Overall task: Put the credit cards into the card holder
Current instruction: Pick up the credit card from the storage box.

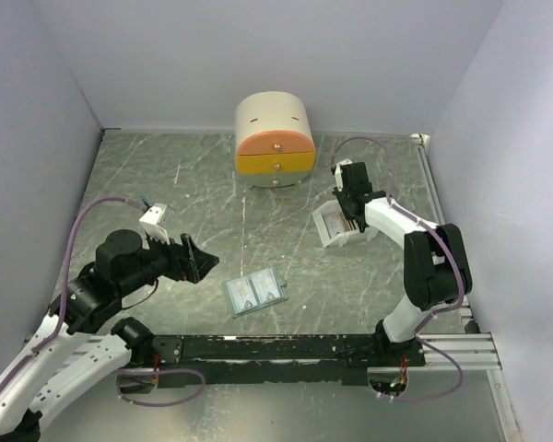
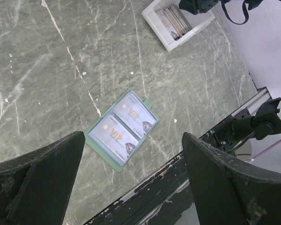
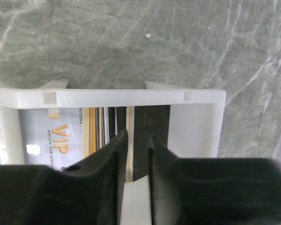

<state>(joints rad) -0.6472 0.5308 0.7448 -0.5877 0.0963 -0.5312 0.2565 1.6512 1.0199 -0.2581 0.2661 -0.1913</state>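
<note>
On the left, the left gripper [image 1: 195, 258] hangs above the table [image 1: 166, 175] with its jaws spread wide and nothing between them, looking down on the card holder [image 2: 122, 133]. The card holder lies opened flat near the front edge of the table, between the two arms, and each of its two clear pockets shows a pale card. It looks soft and light, likely to slide or fold if pushed from one side, so it would probably need pinning by its bare green edge while a card goes in. Further right and further back stands the white tray [image 3: 107, 97], and the remaining credit cards [image 3: 51, 133] sit in it on edge, packed face to face in a row. They are thin, stiff, very light and glossy, so a pinch across the two flat faces near the top edge seems the only sound hold; a shallow or skewed grip would likely let a card slip or drag its neighbour up with it. On the right, the right gripper [image 3: 136, 140] reaches down into the tray with its jaws drawn close, either side of the upper edge of one thin card at the right end of the row. They are not clamped on it but only bracket it, since a sliver of gap shows beside the card.
</note>
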